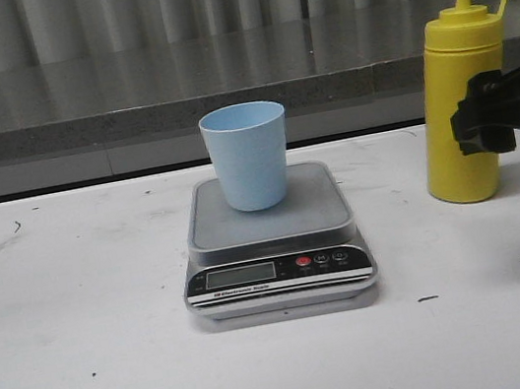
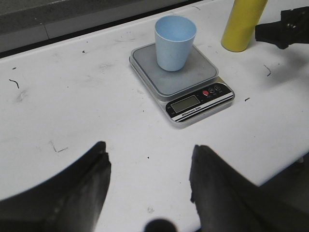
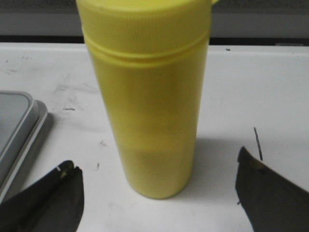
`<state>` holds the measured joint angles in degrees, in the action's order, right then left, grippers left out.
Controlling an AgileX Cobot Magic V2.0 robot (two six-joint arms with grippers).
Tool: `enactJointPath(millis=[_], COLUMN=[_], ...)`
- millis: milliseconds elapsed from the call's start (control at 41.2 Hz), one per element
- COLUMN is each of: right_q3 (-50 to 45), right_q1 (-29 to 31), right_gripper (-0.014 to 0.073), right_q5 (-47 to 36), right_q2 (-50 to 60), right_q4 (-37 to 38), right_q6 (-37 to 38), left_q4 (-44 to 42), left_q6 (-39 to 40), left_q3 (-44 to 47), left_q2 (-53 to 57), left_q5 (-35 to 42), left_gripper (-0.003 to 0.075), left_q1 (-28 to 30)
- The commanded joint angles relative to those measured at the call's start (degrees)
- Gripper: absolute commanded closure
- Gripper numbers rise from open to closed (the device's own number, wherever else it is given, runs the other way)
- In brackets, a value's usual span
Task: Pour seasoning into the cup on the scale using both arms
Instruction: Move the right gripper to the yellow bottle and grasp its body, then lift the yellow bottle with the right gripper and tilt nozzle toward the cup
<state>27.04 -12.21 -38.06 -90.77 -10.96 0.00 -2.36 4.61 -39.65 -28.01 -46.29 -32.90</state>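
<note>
The pale blue cup [image 1: 248, 157] stands upright on the steel platform of the scale [image 1: 276, 242] at mid table. To its right stands the tall yellow seasoning bottle [image 1: 462, 106], its tethered cap hanging off the nozzle. My right gripper [image 1: 477, 118] is at the bottle's mid height. In the right wrist view it [image 3: 155, 164] is open, its fingers either side of the bottle [image 3: 149, 106] and apart from it. My left gripper [image 2: 149, 154] is open and empty over bare table, well short of the scale [image 2: 182, 77] and cup [image 2: 175, 42].
A grey stone ledge [image 1: 124, 97] runs along the back of the white table [image 1: 89, 363]. The table's near edge [image 2: 285, 169] shows in the left wrist view. The scale's corner [image 3: 19, 130] lies close beside the bottle.
</note>
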Motion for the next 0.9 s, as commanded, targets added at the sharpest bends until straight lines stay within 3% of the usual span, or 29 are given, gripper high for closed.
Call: enactJointPath(millis=[0,218,533,703,776,873], right_q3=[2.8,7.7,13.9,16.7,16.9,16.8], right_q1=[-0.1,-0.1,0.2,0.6,0.6,0.6], right_gripper=[-0.0061,-0.0061,-0.0061,-0.0057,-0.0006,0.0132], right_q5=[-8.0,-13.4,-28.1,-26.7,-26.6,-26.9], right_q2=[-0.7,-7.7,-19.3,-22.0,-22.2,-22.0], right_q4=[1.2,1.2,1.1,1.1,1.1,1.1], right_q6=[0.7,0.7,0.7,0.7,0.6,0.5], left_q4=[-0.1,-0.1,-0.1,-0.1,-0.1,-0.1], left_q6=[0.2,0.2,0.2,0.2,0.2,0.2], left_q3=[-1.4,-1.4,-1.4,-1.4,-1.4,-1.4], left_q2=[-0.2,-0.2,-0.2,-0.2,-0.2,-0.2], left_q5=[4.0,4.0,4.0,4.0,4.0,4.0], left_gripper=[0.0356,0.0355,0.0355,0.0356,0.0355,0.0355], left_q1=[-0.4,-0.4,-0.4,-0.4,-0.4,-0.4])
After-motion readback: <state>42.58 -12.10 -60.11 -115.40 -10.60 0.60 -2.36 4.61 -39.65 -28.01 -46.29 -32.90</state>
